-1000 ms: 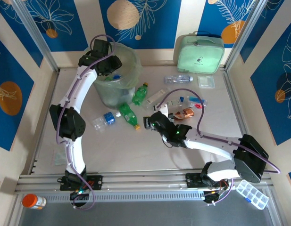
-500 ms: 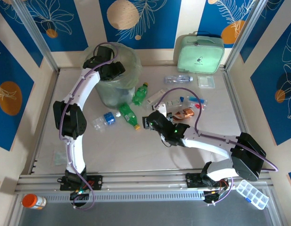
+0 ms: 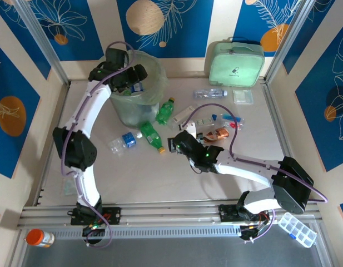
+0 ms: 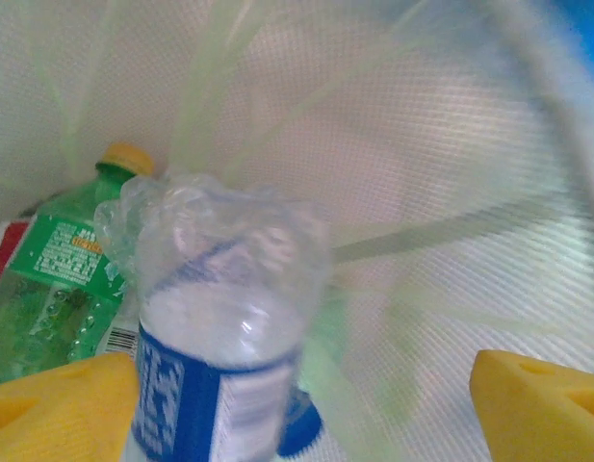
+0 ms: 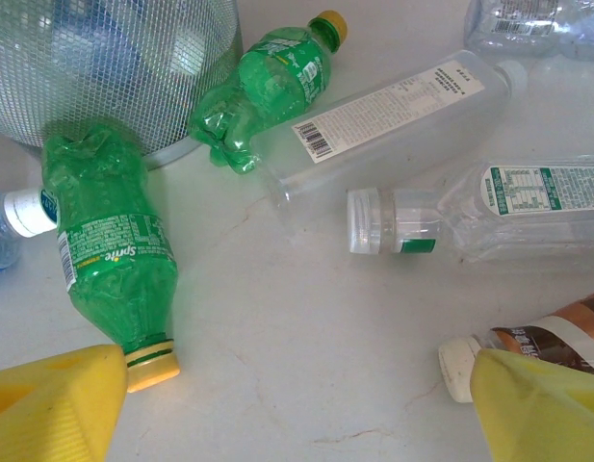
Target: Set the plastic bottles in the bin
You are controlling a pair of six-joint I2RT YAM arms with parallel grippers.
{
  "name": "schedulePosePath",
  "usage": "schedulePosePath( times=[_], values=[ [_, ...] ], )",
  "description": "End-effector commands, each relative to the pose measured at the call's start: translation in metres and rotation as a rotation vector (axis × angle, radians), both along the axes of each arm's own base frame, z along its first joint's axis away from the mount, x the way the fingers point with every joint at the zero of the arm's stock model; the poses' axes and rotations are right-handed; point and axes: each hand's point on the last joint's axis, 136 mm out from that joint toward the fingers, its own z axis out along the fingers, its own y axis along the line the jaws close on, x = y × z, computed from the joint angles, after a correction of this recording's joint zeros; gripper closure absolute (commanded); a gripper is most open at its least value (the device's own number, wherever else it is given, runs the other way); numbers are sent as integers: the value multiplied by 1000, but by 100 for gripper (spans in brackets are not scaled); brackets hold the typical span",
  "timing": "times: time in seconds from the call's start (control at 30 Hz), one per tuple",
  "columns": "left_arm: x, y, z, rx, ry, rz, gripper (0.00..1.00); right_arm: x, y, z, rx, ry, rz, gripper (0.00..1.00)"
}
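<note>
Left gripper [image 3: 133, 82]: held over the bin [image 3: 155, 75]. The fingers [image 4: 56, 404] are spread wide and nothing is pinched between them.
Blue-label bottle [image 4: 219, 327]: seen inside the bin, crumpled, with its base turned toward the wrist camera. It is just beside one finger and well apart from the other. Whether it is touched cannot be told.
Binned green bottle [image 4: 56, 279]: laid against the bin's meshed liner beside the blue-label bottle, its yellow cap pointing up in the view.
Right gripper [image 3: 174, 146]: held low over the table [image 3: 160, 178], near its middle. Its fingers [image 5: 56, 404] are parted wide and nothing is gripped.
Near green bottle [image 5: 109, 250]: laid flat on the table. Its yellow cap is just beside one right finger and its base is turned toward the bin's mesh wall.
Far green bottle [image 5: 268, 87]: crumpled and laid on the table just beside the foot of the bin, its cap pointing away from the bin.
Clear bottle [image 3: 124, 141]: laid on the table near the near green bottle, apart from the bin.
Back bottle [image 3: 210, 93]: laid flat near the far edge of the table.
Case [image 3: 236, 63]: stood at the back, mint green, well apart from the bin.
Jar [image 3: 39, 238]: orange-capped, stood to the left of the left arm's base.
</note>
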Motion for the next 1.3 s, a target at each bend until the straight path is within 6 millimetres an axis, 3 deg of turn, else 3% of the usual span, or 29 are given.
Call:
schedulePosePath(
  times=[0.0,0.13,0.27,0.4,0.57,0.77,0.93,1.03,1.27],
  values=[
    [-39,6,78,-2,-167,-54,13,0,3,14,15,-36,14,7],
    [-97,1,119,55,-310,-114,15,-2,5,16,20,-36,29,7],
    [-159,-8,124,69,-386,-188,16,-3,9,13,23,-27,49,7],
    [-210,-10,106,48,-400,-241,16,-7,17,14,28,-31,92,8],
    [-254,-11,51,-2,-380,-294,17,-17,32,23,49,-75,196,8],
    [-268,-7,-31,23,-316,-298,17,-38,56,25,133,-65,384,13],
    [-269,13,-77,71,-342,-227,17,-55,80,20,210,-9,533,14],
    [-270,26,-88,86,-396,-178,18,-59,93,18,249,34,562,15],
    [-289,58,-77,-7,-560,-52,19,-26,107,-13,198,197,477,13]
  ],
)
